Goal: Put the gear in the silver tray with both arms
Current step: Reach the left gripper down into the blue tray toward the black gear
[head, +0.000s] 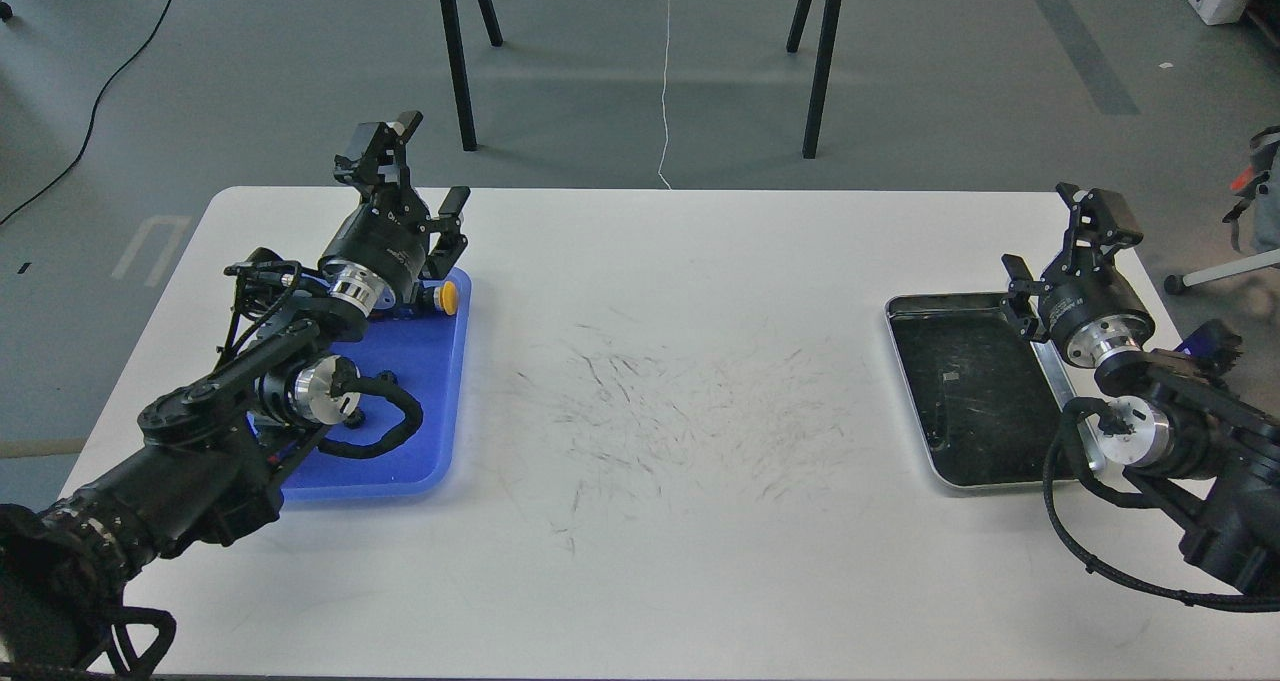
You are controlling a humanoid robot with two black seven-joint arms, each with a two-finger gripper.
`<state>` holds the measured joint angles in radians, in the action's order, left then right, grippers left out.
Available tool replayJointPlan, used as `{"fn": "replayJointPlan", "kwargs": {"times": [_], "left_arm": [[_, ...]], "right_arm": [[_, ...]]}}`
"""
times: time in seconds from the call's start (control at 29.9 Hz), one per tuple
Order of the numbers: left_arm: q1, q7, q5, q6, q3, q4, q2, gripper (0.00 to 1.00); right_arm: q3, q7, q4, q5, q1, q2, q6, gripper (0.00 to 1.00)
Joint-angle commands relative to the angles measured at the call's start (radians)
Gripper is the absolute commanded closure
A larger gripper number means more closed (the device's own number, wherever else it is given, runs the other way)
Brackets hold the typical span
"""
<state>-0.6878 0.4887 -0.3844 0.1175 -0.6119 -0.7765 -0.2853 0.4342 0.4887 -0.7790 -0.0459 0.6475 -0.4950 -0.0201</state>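
While the left gripper (420, 166) hangs with its fingers apart over the far end of the blue tray (425, 401), nothing is picked up yet. The gear is hard to make out under the arm. The right gripper (1062, 236), fingers apart too, waits by the empty silver tray (970, 391) on the right; next comes the left gripper's reach down for the gear.

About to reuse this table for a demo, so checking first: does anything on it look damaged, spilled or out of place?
Only wear stands out: dark scuff marks are scattered across the middle of the white table, and the silver tray has a scratched dark bottom. Nothing looks spilled, and both trays lie flat.
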Motion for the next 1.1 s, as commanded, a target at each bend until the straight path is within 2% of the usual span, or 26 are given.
{"fn": "replayJointPlan", "kwargs": {"times": [0.0,0.13,0.43,0.57,0.8,1.07], "left_arm": [[-0.001,0.000,-0.072,0.016,0.001,-0.026,-0.032,0.00],[-0.001,0.000,-0.180,0.027,0.012,-0.073,-0.061,0.00],[-0.036,0.000,-0.316,0.024,0.129,-0.122,-0.130,0.00],[-0.044,0.000,-0.447,0.022,0.182,-0.144,-0.163,0.00],[-0.038,0.000,-0.717,0.016,0.199,-0.181,-0.201,0.00],[-0.093,0.000,-0.916,0.005,0.276,-0.190,-0.250,0.00]], "right_arm": [[0.000,0.000,0.001,0.000,0.001,-0.001,0.000,0.01],[0.000,0.000,0.000,0.000,0.003,-0.001,0.000,0.01],[-0.002,0.000,0.000,0.000,0.009,-0.005,0.000,0.01],[0.000,0.000,-0.002,0.000,0.009,-0.007,0.000,0.01],[0.000,0.000,-0.003,0.000,0.012,-0.008,-0.001,0.01],[0.001,0.000,-0.005,0.000,0.024,-0.016,-0.003,0.01]]}}
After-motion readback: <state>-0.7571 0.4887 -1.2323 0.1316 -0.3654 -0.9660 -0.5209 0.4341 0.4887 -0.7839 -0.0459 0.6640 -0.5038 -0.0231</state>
